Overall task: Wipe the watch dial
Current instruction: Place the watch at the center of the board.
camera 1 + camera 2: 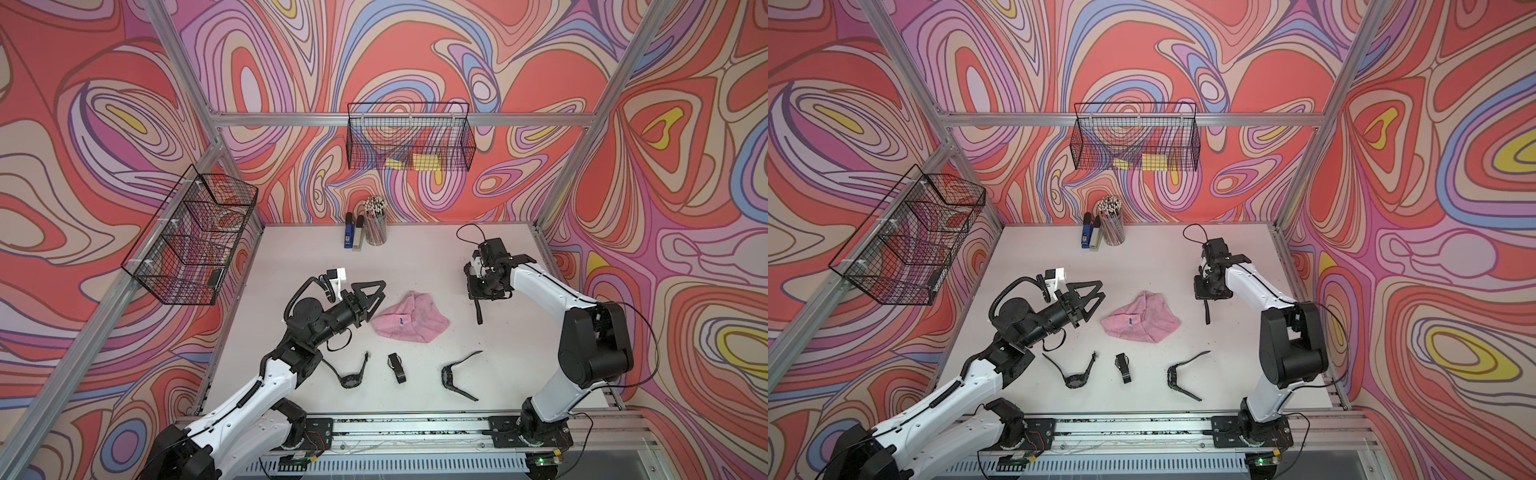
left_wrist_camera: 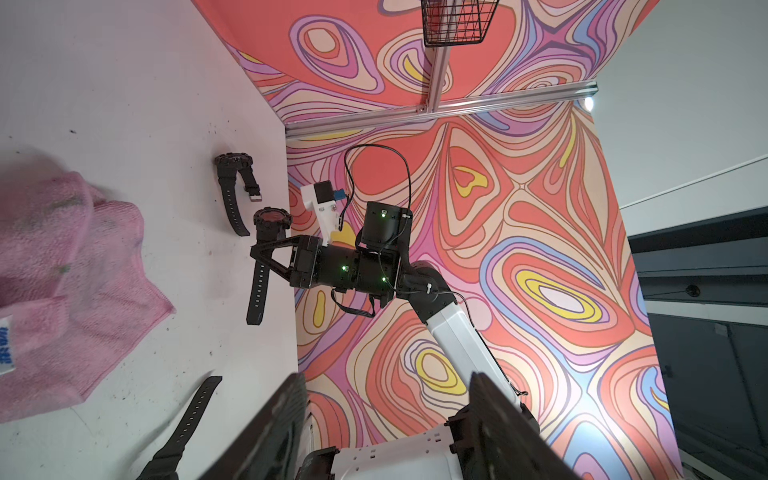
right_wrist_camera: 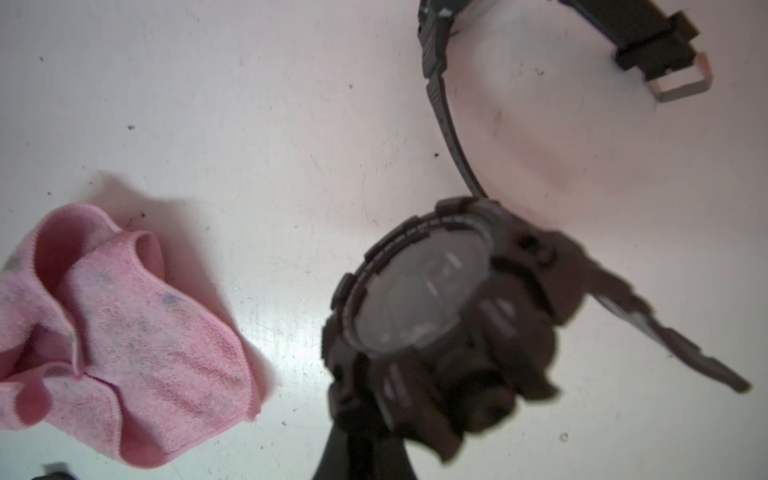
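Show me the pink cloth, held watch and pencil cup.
pink cloth point(image 1: 409, 321): in a top view, middle.
held watch point(image 3: 419, 291): right wrist view, dial.
pencil cup point(image 1: 376, 232): in a top view, wall.

Shows a pink cloth point(image 1: 409, 318) crumpled on the white table point(image 1: 415, 257). Sets the left gripper point(image 1: 380, 296), jaws parted and empty, just beside its edge. Has the right gripper point(image 1: 478, 291) clamped on a black watch point(image 1: 478, 312), strap dangling. Counts 3 more watches point(image 1: 397, 368) near the front edge.
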Controlling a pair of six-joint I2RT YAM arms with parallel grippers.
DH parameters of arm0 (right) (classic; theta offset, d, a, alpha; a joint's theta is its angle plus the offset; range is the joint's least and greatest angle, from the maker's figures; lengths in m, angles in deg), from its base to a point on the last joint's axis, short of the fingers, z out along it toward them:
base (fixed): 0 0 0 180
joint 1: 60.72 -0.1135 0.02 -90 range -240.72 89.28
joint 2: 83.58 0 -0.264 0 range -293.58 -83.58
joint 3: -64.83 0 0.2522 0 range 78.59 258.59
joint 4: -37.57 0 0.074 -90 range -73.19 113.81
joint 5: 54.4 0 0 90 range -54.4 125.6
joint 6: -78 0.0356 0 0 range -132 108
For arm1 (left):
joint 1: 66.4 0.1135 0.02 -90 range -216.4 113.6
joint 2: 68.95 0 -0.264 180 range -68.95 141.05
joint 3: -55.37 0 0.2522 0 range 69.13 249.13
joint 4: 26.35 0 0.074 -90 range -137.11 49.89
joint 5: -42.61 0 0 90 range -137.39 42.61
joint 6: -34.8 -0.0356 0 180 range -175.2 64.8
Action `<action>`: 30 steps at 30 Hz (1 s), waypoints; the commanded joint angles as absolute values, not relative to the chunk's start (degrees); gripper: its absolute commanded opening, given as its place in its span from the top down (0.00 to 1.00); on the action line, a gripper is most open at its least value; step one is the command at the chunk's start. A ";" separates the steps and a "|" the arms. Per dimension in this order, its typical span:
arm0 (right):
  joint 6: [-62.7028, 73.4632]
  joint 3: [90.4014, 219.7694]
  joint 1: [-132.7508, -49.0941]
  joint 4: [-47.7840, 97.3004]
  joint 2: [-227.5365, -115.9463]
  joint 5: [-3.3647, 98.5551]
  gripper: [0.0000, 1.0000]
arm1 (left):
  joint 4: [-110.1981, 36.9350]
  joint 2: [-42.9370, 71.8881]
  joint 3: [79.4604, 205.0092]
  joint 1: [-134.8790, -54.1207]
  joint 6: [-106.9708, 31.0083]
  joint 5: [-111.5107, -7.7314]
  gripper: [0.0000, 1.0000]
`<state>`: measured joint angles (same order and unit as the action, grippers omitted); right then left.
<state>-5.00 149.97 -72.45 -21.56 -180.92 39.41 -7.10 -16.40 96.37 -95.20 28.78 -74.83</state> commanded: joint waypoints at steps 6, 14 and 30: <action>-10.08 153.02 -73.84 -25.78 -188.36 38.47 1.00 | -8.30 -17.21 95.54 -94.92 26.80 -75.34 0.35; -14.51 158.58 -73.88 -27.77 -195.61 35.95 1.00 | -8.67 -17.84 95.30 -94.88 26.63 -75.42 0.35; -26.85 159.76 -74.69 -30.42 -200.94 34.78 0.75 | -9.33 -18.59 94.62 -94.94 26.11 -75.47 0.35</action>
<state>-25.39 160.79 -74.33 -28.84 -199.21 34.95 -9.11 -17.93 95.30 -95.20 27.25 -74.83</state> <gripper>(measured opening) 0.220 0.653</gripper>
